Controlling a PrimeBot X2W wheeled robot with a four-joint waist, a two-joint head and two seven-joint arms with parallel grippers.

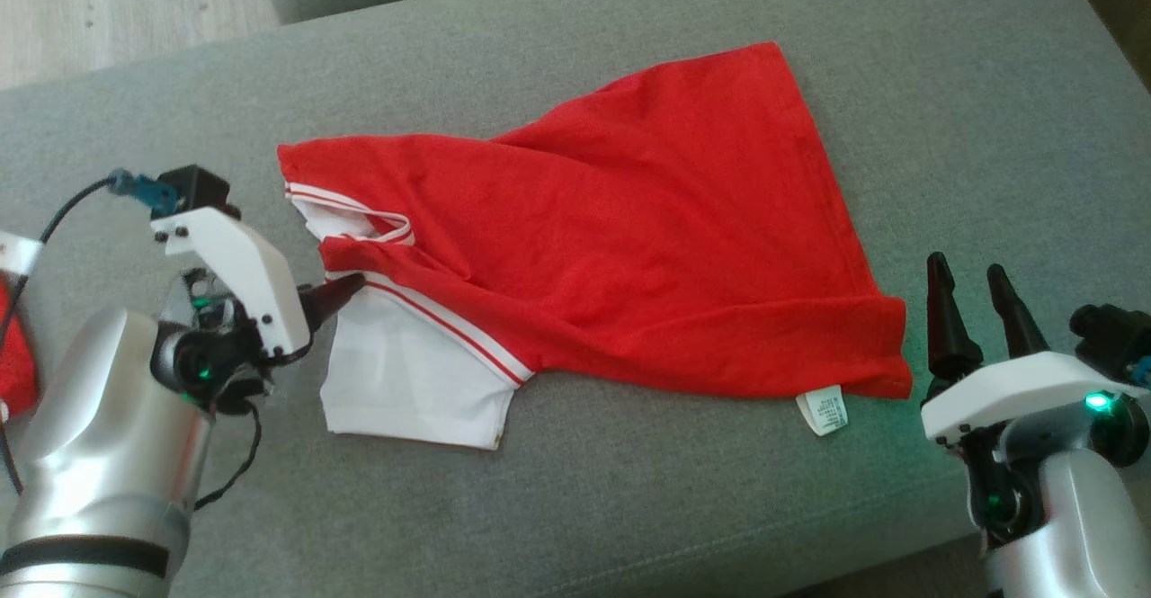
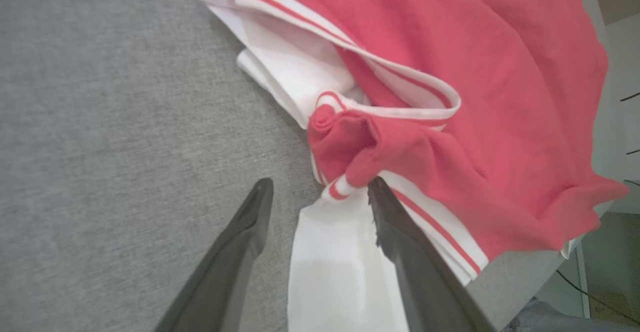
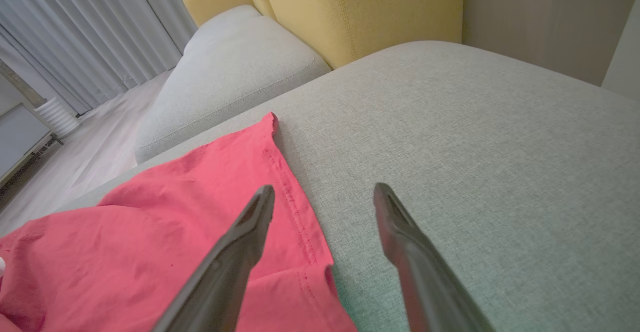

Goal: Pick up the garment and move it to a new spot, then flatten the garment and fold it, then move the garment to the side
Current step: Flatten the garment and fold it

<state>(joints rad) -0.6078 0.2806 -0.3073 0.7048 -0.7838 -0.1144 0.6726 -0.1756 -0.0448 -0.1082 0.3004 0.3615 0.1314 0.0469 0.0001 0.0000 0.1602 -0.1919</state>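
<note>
A red garment (image 1: 647,220) with white sleeves and red-striped white trim lies spread but wrinkled on the grey cushion (image 1: 629,508). My left gripper (image 1: 346,290) stands open at the garment's left side, by the collar and sleeve. In the left wrist view the left gripper (image 2: 321,184) straddles a bunched striped fold of the garment (image 2: 475,97), with one finger (image 2: 400,232) touching it and the white sleeve lying under the fingers. My right gripper (image 1: 967,267) is open just right of the hem corner. In the right wrist view the right gripper (image 3: 325,188) hovers over the garment's edge (image 3: 175,222).
A white care label (image 1: 825,411) sticks out at the hem. Another red piece (image 1: 13,355) shows at the far left edge. Wooden floor (image 1: 108,4) lies beyond the cushion. A yellow backrest (image 3: 350,7) and a pale grey cushion (image 3: 225,67) stand behind.
</note>
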